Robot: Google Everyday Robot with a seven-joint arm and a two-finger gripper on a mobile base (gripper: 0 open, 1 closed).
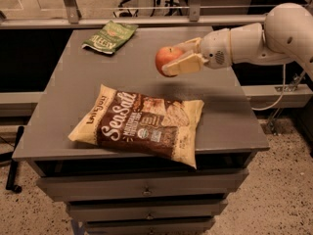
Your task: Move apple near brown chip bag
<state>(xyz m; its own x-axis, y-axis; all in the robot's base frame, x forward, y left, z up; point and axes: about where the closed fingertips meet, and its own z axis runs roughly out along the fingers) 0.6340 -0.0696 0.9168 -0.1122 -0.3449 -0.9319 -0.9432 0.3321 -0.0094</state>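
The red-orange apple [166, 59] is held in the air above the middle of the grey table [78, 87], behind the brown chip bag. My gripper [180, 58] comes in from the right on a white arm and is shut on the apple, with pale fingers [185, 66] on either side of it. The brown chip bag [139, 124], dark brown with pale yellow ends and white "Sea Salt" script, lies flat near the table's front edge. The apple hovers just beyond the bag's far right corner, apart from it.
A smaller green chip bag [109, 37] lies at the table's back left corner. Drawers [146, 192] run below the table front. A metal rail [146, 19] crosses behind the table. The white arm [274, 35] reaches over the table's right edge.
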